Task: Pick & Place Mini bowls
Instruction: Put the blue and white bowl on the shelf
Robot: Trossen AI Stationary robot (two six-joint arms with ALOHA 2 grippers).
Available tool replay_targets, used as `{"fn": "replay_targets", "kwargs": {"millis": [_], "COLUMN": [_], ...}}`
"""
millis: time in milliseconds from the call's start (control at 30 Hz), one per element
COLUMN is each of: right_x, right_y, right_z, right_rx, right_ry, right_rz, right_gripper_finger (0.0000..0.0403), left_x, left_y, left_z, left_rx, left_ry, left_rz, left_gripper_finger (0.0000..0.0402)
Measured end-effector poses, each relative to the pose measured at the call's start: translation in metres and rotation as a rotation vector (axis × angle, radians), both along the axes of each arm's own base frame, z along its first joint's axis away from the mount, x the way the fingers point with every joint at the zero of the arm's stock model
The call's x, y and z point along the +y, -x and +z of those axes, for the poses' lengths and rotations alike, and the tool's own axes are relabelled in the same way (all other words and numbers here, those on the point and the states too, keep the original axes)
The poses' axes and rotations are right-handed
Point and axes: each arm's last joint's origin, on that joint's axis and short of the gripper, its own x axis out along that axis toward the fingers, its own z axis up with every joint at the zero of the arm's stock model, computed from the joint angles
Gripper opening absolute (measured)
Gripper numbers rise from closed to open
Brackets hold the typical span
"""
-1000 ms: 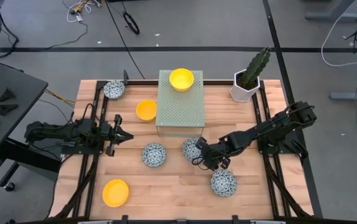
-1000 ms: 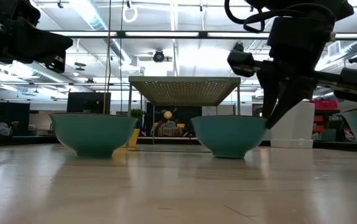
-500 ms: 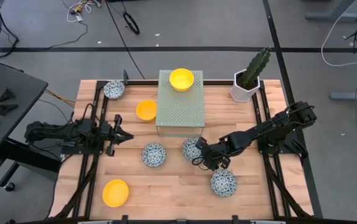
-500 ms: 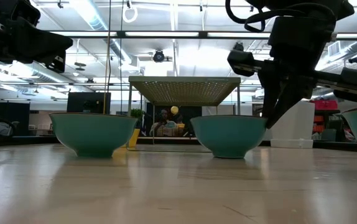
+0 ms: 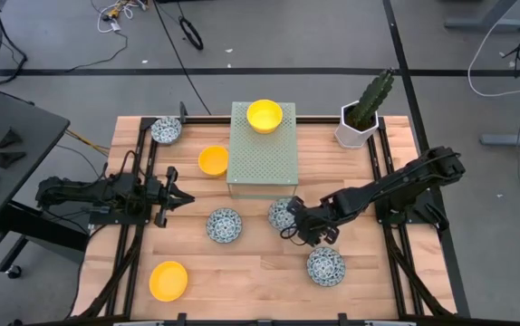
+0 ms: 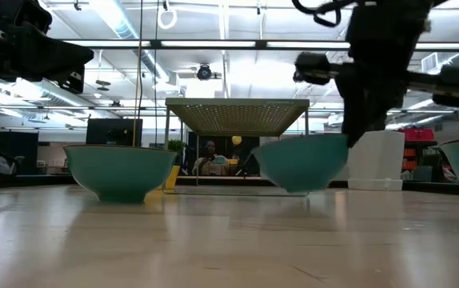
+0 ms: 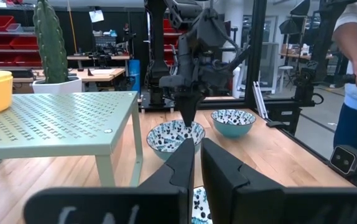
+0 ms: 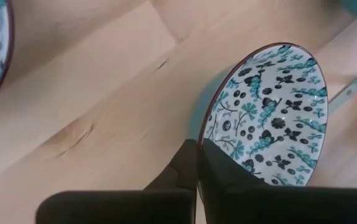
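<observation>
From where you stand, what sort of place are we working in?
Probably a robotics lab or workshop: red parts bins on shelving, workbenches behind the wooden table, and loose cables on the grey floor.

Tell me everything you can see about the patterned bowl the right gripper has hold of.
The patterned bowl is small and round, glazed-looking, white inside with dense teal and dark floral print, plain teal outside, with a thin dark rim. The right gripper is shut on its rim, one finger inside and one outside. It hangs tilted, just clear of the wooden table, beside the green perforated stand. Nothing else touches it.
</observation>
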Motion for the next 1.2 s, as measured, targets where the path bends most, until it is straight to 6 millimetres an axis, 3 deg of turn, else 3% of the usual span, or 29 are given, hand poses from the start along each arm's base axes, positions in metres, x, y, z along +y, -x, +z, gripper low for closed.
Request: {"fn": "replay_targets", "kwargs": {"millis": [300, 767, 1200], "right_x": [0.007, 0.016, 0.016], "right_y": [-0.002, 0.013, 0.014], "right_z": [0.028, 0.098, 0.161], "right_rx": [-0.003, -0.109, -0.211], "right_ry": [0.002, -0.06, -0.113], "right_rz": [0.01, 0.011, -0.013], "right_gripper_finger": [0.0, 0.0, 0.0], "left_x": [0.0, 0.0, 0.0], "left_y": [0.0, 0.0, 0.0], "left_z": [0.0, 0.0, 0.0], "left_rx": [0.0, -0.001, 0.0], "left_ry": [0.0, 0.0, 0.0], "left_rz": [0.0, 0.0, 0.0], "left_gripper_finger": [0.0034, 0.0034, 0.0034]}}
